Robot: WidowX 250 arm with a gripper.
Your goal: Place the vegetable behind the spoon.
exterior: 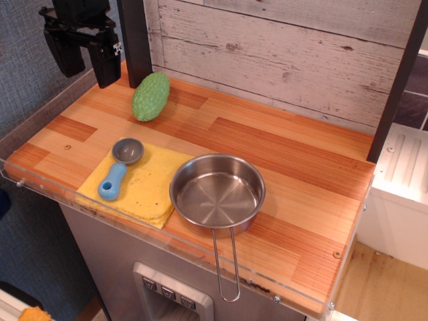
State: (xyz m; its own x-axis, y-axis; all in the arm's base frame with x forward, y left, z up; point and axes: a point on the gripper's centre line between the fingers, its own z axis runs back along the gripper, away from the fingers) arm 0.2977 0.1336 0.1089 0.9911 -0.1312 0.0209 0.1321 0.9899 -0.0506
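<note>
The bright green bumpy vegetable (150,96) lies on the wooden counter near the back left, by the wall, behind the spoon. The spoon (119,168), with a light-blue handle and round grey bowl, lies on a yellow cloth (144,185) at the front left. My black gripper (85,72) hangs above the counter's back left corner, left of the vegetable and well above it. Its two fingers are apart and hold nothing.
A steel saucepan (217,192) with a wire handle sits at the front middle, its handle reaching over the front edge. A dark post (134,40) stands behind the vegetable. A whitewashed plank wall (281,53) backs the counter.
</note>
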